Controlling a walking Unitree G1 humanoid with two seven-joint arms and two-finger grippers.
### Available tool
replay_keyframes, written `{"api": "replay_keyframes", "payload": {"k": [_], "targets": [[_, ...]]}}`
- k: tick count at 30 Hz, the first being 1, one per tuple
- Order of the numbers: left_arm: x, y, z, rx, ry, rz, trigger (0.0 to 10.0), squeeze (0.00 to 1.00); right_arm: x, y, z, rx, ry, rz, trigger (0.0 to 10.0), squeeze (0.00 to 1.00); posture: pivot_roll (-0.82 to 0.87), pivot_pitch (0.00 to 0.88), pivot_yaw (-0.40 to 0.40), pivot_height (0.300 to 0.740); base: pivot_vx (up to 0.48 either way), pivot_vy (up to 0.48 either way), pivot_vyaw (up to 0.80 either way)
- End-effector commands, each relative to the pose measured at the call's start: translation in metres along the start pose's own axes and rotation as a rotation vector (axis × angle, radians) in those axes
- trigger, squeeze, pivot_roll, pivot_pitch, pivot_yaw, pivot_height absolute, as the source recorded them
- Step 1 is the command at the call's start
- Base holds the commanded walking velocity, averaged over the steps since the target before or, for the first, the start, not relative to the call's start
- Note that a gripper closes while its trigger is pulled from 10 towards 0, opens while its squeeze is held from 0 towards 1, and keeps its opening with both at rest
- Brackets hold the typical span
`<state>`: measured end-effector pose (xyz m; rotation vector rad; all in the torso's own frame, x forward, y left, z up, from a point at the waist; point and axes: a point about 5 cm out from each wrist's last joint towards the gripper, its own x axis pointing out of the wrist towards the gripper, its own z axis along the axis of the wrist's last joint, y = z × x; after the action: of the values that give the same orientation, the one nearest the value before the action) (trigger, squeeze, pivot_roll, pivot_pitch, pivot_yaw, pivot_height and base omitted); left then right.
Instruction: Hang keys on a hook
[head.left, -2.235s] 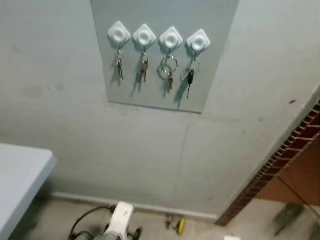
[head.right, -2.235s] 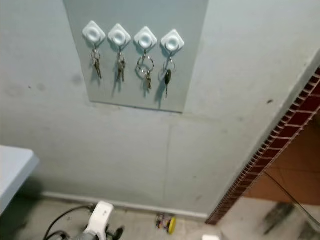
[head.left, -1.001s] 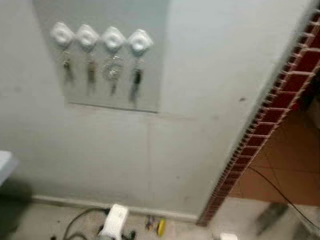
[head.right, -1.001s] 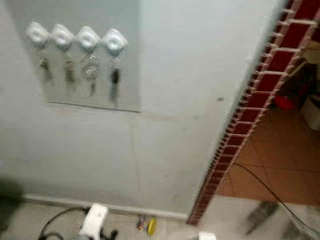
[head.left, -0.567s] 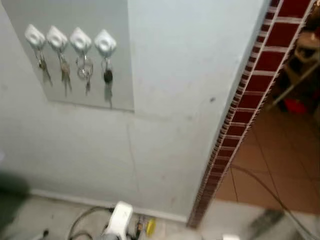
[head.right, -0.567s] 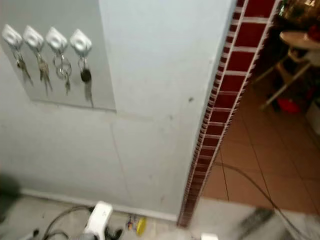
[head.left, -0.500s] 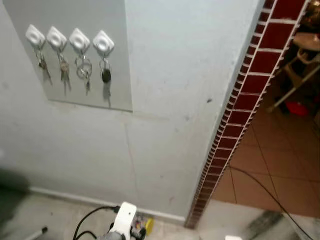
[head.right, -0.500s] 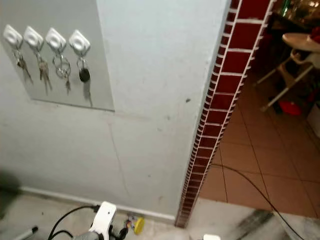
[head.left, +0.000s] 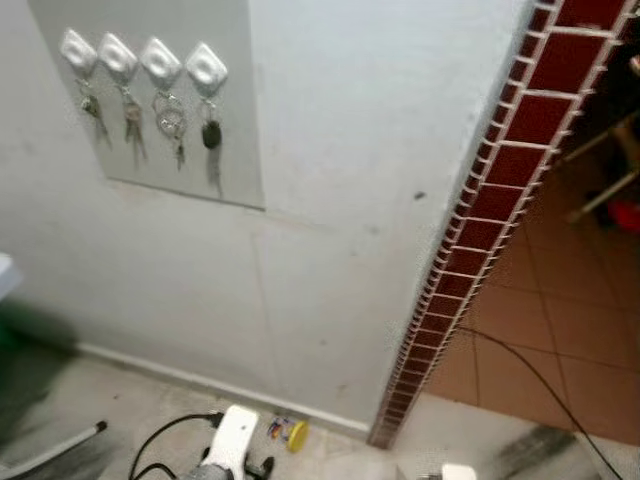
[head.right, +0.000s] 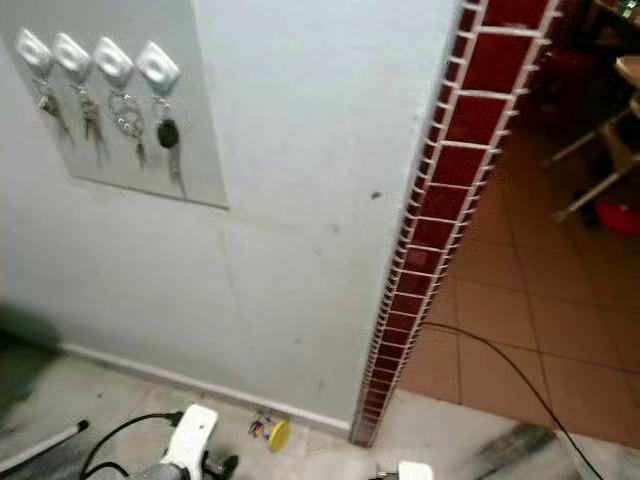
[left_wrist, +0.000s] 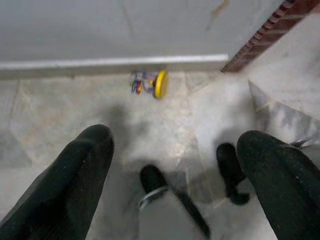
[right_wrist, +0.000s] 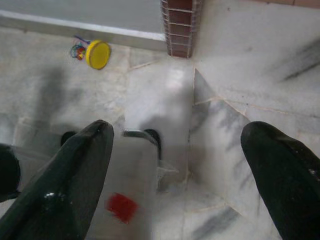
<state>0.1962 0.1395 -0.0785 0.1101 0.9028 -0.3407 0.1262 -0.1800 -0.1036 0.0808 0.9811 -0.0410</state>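
Four white diamond-shaped hooks (head.left: 160, 60) sit in a row on a grey panel (head.left: 236, 120) at the upper left of the wall. Each hook carries a set of keys. The third set has a large ring (head.left: 172, 123), and the rightmost has a black-headed key (head.left: 211, 135). Both arms hang low, pointing at the floor. My left gripper (left_wrist: 175, 170) is open with nothing between its black fingers (left_wrist: 75, 185). My right gripper (right_wrist: 180, 170) is also open and holds nothing.
A dark red tiled wall edge (head.left: 490, 210) runs down the right, with an orange tiled floor (head.right: 530, 320) and a black cable (head.right: 510, 370) beyond it. A small yellow object with coloured strands (head.left: 296, 433) lies on the marble floor by the skirting. A chair leg (head.right: 600, 190) stands far right.
The whole picture has swung to the right and tilted, so the hooks now sit at the far upper left and the tiled opening fills the right. The keys stay on their hooks.
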Motion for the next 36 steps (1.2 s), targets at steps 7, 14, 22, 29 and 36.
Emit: {"api": "replay_keyframes", "payload": {"k": [7,14,22,29,36], "targets": [[0.0002,0.0002,0.0002,-0.035,-0.002,0.008,10.0,0.0,-0.0005,0.0016,-0.0036,0.005,0.017,0.003,10.0,0.0,-0.14,0.0,-0.018,0.74,0.0,-0.343,0.0],[0.0003,0.0011,0.0017,-0.034,-0.006,0.006,10.0,0.0,-0.0002,0.0017,-0.0028,0.004,0.016,0.005,10.0,0.0,-0.13,0.0,-0.02,0.74,0.0,0.0,0.0],[0.0003,0.0012,0.001,-0.033,0.003,0.005,10.0,0.0,0.0003,0.0026,-0.0017,-0.001,0.016,0.008,10.0,0.0,-0.14,0.0,-0.019,0.74,0.0,0.0,0.0],[0.0001,0.001,-0.0005,-0.04,0.011,0.007,10.0,0.0,0.0002,0.0025,-0.0021,-0.003,0.018,0.008,10.0,0.0,-0.14,0.0,-0.019,0.74,0.0,0.399,0.0],[-0.0001,0.0011,-0.0014,-0.027,0.015,0.006,10.0,0.0,0.0003,0.003,-0.002,-0.008,0.018,0.01,10.0,0.0,-0.14,0.0,-0.019,0.74,0.0,0.202,0.0]]}}
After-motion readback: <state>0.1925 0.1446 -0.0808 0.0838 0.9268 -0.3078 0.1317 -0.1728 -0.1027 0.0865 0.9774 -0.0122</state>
